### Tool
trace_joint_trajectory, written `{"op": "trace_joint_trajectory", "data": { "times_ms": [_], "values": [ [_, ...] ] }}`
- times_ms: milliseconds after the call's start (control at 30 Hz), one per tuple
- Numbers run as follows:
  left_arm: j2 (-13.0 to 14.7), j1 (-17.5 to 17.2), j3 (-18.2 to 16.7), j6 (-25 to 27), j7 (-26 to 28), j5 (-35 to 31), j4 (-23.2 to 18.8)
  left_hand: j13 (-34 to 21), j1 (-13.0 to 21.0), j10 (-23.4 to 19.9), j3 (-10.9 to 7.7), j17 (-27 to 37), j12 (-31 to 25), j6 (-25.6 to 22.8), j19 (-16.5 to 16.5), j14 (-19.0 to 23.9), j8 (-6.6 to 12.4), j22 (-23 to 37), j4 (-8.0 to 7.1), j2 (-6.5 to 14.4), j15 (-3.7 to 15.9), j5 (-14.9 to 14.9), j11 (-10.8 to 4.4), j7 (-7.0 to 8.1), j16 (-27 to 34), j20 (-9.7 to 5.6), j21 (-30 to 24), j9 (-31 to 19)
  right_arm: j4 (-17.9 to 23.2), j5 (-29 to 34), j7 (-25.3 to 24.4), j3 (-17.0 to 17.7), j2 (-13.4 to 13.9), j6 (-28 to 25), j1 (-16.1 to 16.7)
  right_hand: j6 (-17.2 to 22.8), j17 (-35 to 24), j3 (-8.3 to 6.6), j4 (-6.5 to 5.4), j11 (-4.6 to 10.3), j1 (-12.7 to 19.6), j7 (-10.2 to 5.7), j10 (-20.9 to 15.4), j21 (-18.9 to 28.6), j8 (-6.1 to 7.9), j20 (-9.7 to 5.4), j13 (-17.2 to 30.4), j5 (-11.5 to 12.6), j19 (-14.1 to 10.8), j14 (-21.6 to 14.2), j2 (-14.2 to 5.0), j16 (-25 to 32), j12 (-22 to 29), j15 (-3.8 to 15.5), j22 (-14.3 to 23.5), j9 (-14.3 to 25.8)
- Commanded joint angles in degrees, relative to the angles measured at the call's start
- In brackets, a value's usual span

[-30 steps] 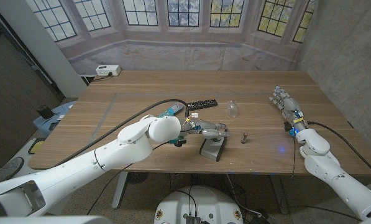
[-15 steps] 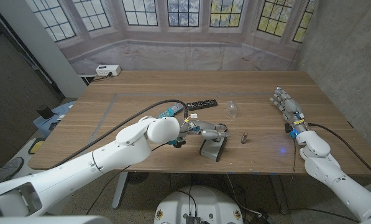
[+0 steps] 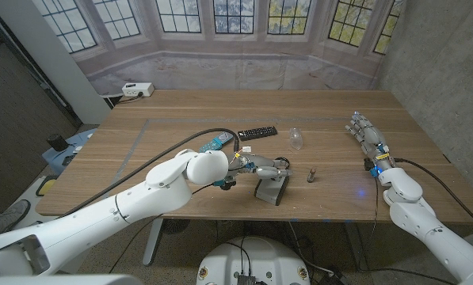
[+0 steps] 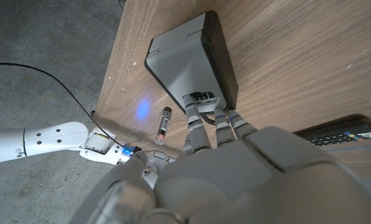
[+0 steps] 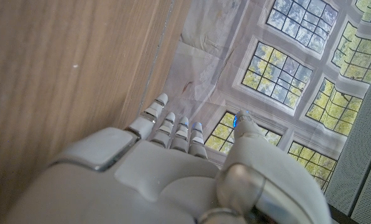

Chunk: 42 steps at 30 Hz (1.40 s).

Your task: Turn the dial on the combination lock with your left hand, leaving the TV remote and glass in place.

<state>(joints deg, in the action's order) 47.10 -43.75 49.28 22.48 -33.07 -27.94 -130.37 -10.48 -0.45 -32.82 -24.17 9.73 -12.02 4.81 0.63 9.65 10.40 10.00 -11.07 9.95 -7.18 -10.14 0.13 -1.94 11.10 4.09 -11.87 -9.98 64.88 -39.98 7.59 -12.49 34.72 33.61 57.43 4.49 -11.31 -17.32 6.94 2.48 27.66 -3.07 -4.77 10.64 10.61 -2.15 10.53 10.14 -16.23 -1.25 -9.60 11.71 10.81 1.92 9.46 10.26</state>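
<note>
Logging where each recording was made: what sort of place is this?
Probably an indoor lab or test room: a wooden table in front of a backdrop printed with leaded windows, a power strip, cables on the floor.

Soft, even indoor light fills the head view, leaving the table [image 3: 181,111] mid-toned with only faint shadows. Straight edges bow toward the frame's corners. In the left wrist view a blue glow [image 4: 141,110] spots the wood, and the near hand [image 4: 235,174] is blurred. The right wrist view is bright at upper right; its hand [image 5: 166,174] is soft.
</note>
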Motion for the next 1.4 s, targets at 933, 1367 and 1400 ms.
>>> {"op": "trace_joint_trajectory", "data": {
  "times_ms": [933, 1367, 1400],
  "values": [
    [2.20, -1.50, -4.53, -3.50, 1.48, -2.26, -2.50, -0.28, 0.35, 1.22, -0.54, 0.24, 0.61, -0.29, 0.66, 0.43, 0.20, 0.18, 0.41, 0.15, 0.28, -0.22, -0.17, 0.28, -0.03, 0.11, 0.05, -0.08, 4.58, 1.59, -3.46, -0.04, 0.86, -2.43, 1.28, -0.18, -0.13, -0.25, -0.39, -0.01, -0.30, 0.27, 0.06, 0.24, 0.20, -4.14, 0.27, 0.27, 0.27, 0.13, -0.11, 0.28, 0.22, 2.64, 0.18, 0.16],
    [0.86, -0.70, -4.14, -5.24, 1.25, -2.18, -0.42, -0.29, 0.51, 1.56, -0.80, 0.22, 0.75, -0.13, 0.70, 0.29, 0.12, 0.14, 0.52, 0.18, 0.34, -0.22, -0.05, 0.40, -0.17, 0.13, 0.13, -0.07, 4.77, 1.76, -3.80, 0.11, 1.12, -2.71, 1.44, -0.15, -0.12, -0.32, -0.35, -0.01, -0.29, 0.26, 0.10, 0.23, 0.21, -4.15, 0.27, 0.27, 0.29, 0.16, -0.11, 0.27, 0.20, 2.68, 0.18, 0.16],
    [0.75, -0.64, -4.13, -5.31, 1.20, -2.08, -0.27, -0.29, 0.52, 1.54, -0.83, 0.22, 0.74, -0.14, 0.72, 0.28, 0.13, 0.14, 0.52, 0.18, 0.37, -0.22, -0.09, 0.40, -0.17, 0.13, 0.13, -0.07, 4.69, 1.70, -3.73, 0.12, 1.08, -2.66, 1.41, -0.17, -0.12, -0.32, -0.35, -0.05, -0.29, 0.25, 0.08, 0.23, 0.21, -4.16, 0.27, 0.27, 0.28, 0.16, -0.11, 0.27, 0.21, 2.67, 0.18, 0.16]
  ]
}}
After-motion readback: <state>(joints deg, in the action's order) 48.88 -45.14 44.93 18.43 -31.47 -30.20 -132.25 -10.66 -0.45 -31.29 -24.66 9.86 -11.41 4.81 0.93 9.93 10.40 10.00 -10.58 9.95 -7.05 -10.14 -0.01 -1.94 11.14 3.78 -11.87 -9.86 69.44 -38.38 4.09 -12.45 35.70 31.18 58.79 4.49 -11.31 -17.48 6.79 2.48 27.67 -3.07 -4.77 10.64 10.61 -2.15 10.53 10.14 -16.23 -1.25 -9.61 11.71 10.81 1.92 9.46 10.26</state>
